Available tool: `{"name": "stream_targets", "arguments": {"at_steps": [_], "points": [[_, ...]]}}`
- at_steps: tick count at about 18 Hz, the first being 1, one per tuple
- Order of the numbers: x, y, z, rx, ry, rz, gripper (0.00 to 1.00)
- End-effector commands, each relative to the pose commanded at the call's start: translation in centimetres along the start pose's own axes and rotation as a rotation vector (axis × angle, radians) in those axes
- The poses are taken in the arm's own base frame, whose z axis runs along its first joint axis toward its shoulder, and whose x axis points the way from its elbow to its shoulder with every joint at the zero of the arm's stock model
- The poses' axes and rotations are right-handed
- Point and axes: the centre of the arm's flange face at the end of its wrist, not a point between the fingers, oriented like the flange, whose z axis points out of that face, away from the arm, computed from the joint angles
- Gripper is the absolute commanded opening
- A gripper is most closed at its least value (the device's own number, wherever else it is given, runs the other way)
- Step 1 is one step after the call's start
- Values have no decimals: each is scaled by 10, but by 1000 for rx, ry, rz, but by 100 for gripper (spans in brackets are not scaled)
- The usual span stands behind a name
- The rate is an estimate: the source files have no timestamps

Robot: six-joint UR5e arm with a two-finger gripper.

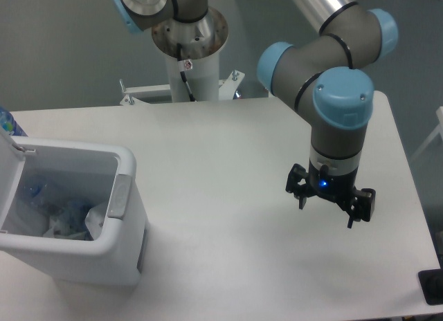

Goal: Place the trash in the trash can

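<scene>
Where grey floor surrounds, white table (228, 148).

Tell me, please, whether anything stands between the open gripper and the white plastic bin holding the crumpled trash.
Nothing visible does. Only bare white table lies between the gripper and the white plastic bin, whose crumpled clear trash already lies inside.

Even, soft overhead light; faint shadows on the table (208, 148) (slightly soft focus, mild grain throughout).

- The bin (123, 227) is sitting on the table's (228, 155) left front.
- The trash (62, 214) is lying inside it.
- The gripper (327, 209) is hanging over the right side, well apart from the bin.
</scene>
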Motion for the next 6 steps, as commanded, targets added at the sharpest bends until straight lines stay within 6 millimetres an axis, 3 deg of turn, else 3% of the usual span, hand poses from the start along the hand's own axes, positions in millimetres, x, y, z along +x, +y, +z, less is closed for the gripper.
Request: {"name": "stream_targets", "arguments": {"at_steps": [6], "points": [[2, 0, 3, -11, 3, 3, 100]]}}
